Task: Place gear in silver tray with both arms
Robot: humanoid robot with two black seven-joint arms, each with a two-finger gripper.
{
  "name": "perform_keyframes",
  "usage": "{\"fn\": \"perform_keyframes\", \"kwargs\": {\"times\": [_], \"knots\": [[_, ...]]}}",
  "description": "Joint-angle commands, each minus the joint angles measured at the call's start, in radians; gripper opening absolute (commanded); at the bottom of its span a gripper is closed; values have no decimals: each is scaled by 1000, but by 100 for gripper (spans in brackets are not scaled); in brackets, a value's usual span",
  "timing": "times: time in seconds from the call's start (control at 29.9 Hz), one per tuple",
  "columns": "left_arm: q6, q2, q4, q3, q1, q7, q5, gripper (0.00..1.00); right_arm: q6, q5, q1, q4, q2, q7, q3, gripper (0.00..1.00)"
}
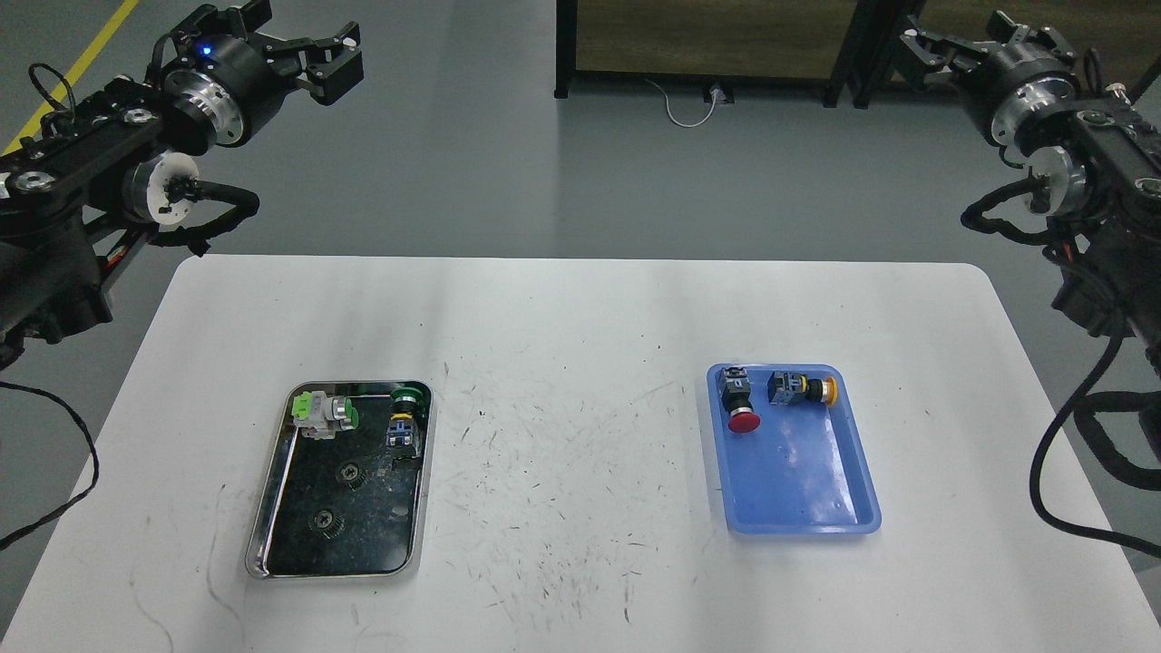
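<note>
The silver tray [272,494] lies on the left half of the white table [580,317]. Two small dark gears lie on its dark bottom, one in the middle [350,472] and one nearer the front [324,519]. My left gripper [349,54] is open and empty, raised high at the top left, far above and behind the tray. My right gripper [914,43] is raised at the top right, dark against a dark cabinet frame, its fingers open. Nothing shows in it.
A green-and-white switch [322,413] and a green-capped button part [404,422] lie at the far end of the silver tray. A blue plastic tray [807,490] on the right holds a red push button [739,408] and a yellow one [800,388]. Black cables hang at both sides.
</note>
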State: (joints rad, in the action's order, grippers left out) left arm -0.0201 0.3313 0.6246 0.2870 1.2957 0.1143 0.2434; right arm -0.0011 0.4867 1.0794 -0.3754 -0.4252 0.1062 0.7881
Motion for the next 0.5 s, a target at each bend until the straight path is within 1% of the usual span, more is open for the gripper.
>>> {"fn": "perform_keyframes", "kwargs": {"times": [0.0,0.1,0.17,0.27,0.47], "knots": [[8,-5,1,0,5,-2,1,98,-48,-3,7,-2,5,-5,-12,99],[41,-3,9,0,10,-1,-1,98,-56,-3,7,0,3,3,-13,100],[45,2,10,0,1,5,-1,98,-56,-3,5,-2,-6,3,-13,100],[55,3,9,1,-7,2,-3,98,-63,-3,1,-14,-18,3,-10,100],[83,2,12,52,-19,-1,-4,98,-65,-3,-15,-146,-102,1,-7,100]]}}
